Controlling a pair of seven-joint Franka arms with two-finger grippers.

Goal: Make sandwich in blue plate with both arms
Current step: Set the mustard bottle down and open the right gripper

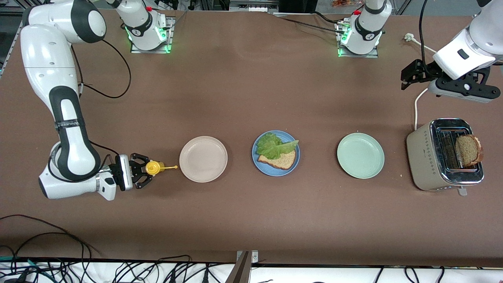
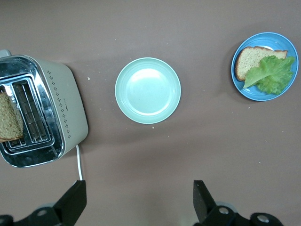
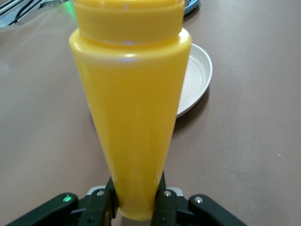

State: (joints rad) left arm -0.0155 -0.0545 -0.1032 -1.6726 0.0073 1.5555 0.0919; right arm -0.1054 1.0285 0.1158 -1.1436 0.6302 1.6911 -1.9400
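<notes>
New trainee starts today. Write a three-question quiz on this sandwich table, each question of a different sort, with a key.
1. True or false: the second bread slice lies on the blue plate.
2. What does the right gripper hold? A) lettuce B) yellow squeeze bottle C) cream plate
3. Fill in: the left gripper hangs open over the table near the ____.

Key:
1. False; it stands in the toaster.
2. B, the yellow squeeze bottle.
3. Toaster.
</notes>
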